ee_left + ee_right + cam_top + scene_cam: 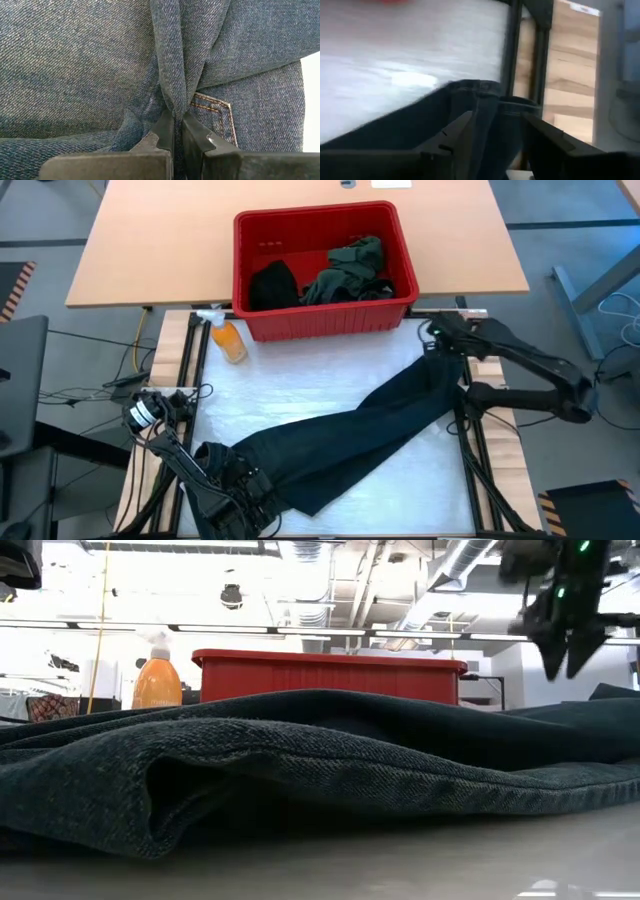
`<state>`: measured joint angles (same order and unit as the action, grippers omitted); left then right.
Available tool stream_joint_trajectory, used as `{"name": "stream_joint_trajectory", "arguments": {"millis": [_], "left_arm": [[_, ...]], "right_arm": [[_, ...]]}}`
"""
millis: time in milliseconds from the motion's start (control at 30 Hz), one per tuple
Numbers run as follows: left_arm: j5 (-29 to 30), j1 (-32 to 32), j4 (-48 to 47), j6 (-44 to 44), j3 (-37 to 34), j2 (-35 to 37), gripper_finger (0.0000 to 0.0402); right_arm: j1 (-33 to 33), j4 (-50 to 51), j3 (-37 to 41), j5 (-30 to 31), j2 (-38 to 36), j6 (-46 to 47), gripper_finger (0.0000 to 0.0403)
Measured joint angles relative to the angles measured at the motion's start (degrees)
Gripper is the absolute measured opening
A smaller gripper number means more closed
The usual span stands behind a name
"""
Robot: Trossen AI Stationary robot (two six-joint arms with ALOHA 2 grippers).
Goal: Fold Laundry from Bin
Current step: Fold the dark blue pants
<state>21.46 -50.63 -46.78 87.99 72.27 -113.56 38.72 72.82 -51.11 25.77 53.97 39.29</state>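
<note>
Across the white table top (300,385), the dark trousers (350,435) lie stretched diagonally from the near left corner to the far right side. Left gripper (177,131): jaws shut, pinching a fold of the trousers' denim. Right gripper (567,648): jaws apart, holding nothing, raised above the trousers' far end. More laundry (345,270) sits inside the red bin (325,320), beside an orange spray bottle (229,340).

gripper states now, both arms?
Left gripper: shut on the trousers, at the table's front-left corner.
Right gripper: open, trousers' edge below its fingers, not gripped.
</note>
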Motion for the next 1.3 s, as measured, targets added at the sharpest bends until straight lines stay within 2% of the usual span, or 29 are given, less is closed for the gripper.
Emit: {"name": "stream_joint_trajectory", "arguments": {"millis": [200, 400, 667, 900, 1033, 1200, 1300], "left_arm": [[0.1, -0.1, 0.1, 0.3, 0.0, 0.0, 0.0], [0.1, -0.1, 0.3, 0.5, 0.0, 0.0, 0.0], [0.2, -0.2, 0.5, 1.0, -0.1, 0.0, 0.0], [0.2, -0.2, 0.5, 0.8, -0.1, 0.0, 0.0], [0.3, -0.2, 0.4, 0.8, -0.1, 0.0, 0.0], [0.8, -0.4, 0.3, 1.1, -0.1, 0.0, 0.0], [1.6, -0.7, 0.3, 1.3, -0.1, -0.1, 0.0]], "right_arm": [[8.9, -8.8, 5.8, -4.9, 6.2, -9.3, 0.0194], [15.0, -13.0, 7.6, -16.9, 9.2, -14.9, 0.0227], [14.7, -9.3, 7.5, -15.3, 9.7, -15.6, 0.0241], [10.8, -5.0, 7.5, -10.6, 8.2, -10.0, 0.0234], [10.1, -7.9, 7.5, -12.9, 9.2, -9.7, 0.0232], [10.4, -6.8, 7.5, -13.7, 13.7, -9.3, 0.0232], [8.8, -7.7, 7.5, -13.8, 15.9, -10.3, 0.0218]]}}
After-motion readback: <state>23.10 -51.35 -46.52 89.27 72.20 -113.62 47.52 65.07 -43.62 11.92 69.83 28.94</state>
